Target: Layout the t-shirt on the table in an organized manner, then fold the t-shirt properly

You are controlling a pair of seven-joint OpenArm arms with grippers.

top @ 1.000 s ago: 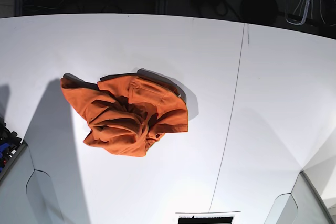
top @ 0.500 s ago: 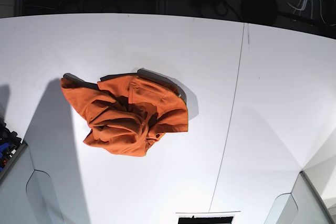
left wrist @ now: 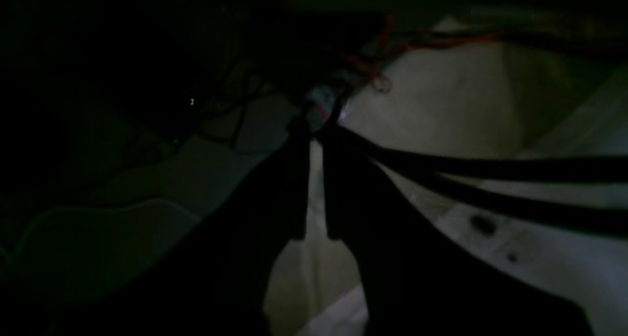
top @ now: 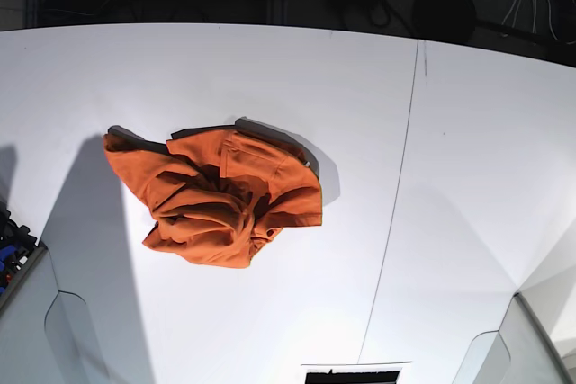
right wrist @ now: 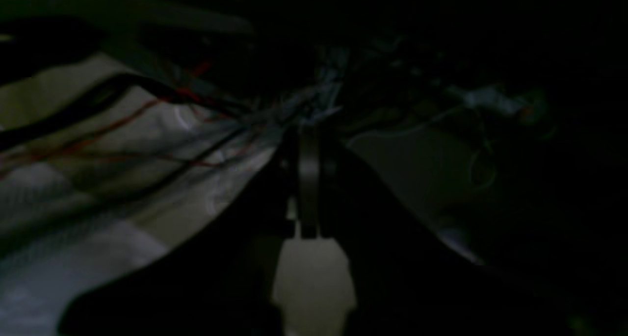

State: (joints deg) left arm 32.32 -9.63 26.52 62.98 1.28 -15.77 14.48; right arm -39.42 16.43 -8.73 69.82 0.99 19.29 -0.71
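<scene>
Table (top: 468, 186): white tabletop is filling the base view; a thin dark seam (top: 396, 195) is running front to back across its right part, and a dark edge is bounding the far side.
T-shirt (top: 216, 200): burnt-orange shirt is lying crumpled in a heap on the table, left of the seam and well apart from it. No gripper is appearing near it in the base view; neither wrist view is showing any cloth.
Left gripper (left wrist: 314, 189): dark fingers are standing out against a pale surface in a dim wrist view. A narrow strip of light is showing between them, so the jaws are standing slightly apart. Nothing is sitting between them.
Right gripper (right wrist: 308, 189): fingers are pressing together with no light between the tips. It is carrying nothing.
Cables (left wrist: 490, 174): black leads are crossing to the right of the left gripper; red wires (right wrist: 98, 130) are trailing left of the right gripper.
</scene>
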